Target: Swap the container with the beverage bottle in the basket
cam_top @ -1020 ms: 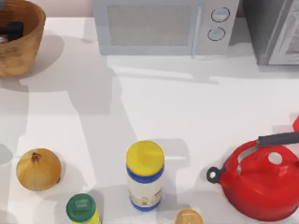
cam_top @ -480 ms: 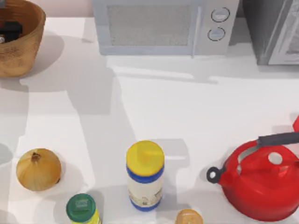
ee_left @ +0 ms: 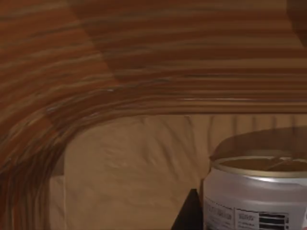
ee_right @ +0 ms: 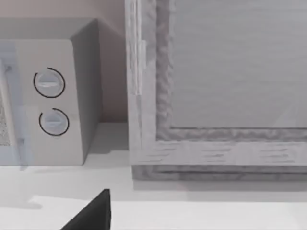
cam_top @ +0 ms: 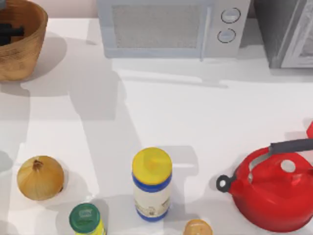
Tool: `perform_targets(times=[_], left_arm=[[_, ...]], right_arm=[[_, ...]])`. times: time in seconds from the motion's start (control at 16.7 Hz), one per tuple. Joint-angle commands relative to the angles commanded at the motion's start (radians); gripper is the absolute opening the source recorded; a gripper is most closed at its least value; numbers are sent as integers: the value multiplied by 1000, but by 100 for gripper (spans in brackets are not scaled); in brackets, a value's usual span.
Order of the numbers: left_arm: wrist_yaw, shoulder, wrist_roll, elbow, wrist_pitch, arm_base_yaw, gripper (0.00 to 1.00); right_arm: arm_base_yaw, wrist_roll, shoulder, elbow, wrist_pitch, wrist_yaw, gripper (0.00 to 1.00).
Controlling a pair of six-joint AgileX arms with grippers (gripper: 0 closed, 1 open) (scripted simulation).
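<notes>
Inside basket (cam_top: 22, 54) at table's far-left corner: left pincer (cam_top: 9, 33), grip state unclear, beside silver can (ee_left: 254, 196).

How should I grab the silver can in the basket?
Grip the can across its round side wall, just under the rim, coming down from above. It stands upright, and the basket has high ribbed walls that likely block a sideways approach.

White table (cam_top: 205, 122) carries basket (cam_top: 22, 54), onion (cam_top: 40, 177), kettle (cam_top: 274, 196).
</notes>
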Motion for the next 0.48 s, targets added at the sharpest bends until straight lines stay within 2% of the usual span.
perform_targets(times=[0.48], left_arm=[[0,0,0,0,0,0,0]], right_arm=[[0,0,0,0,0,0,100]])
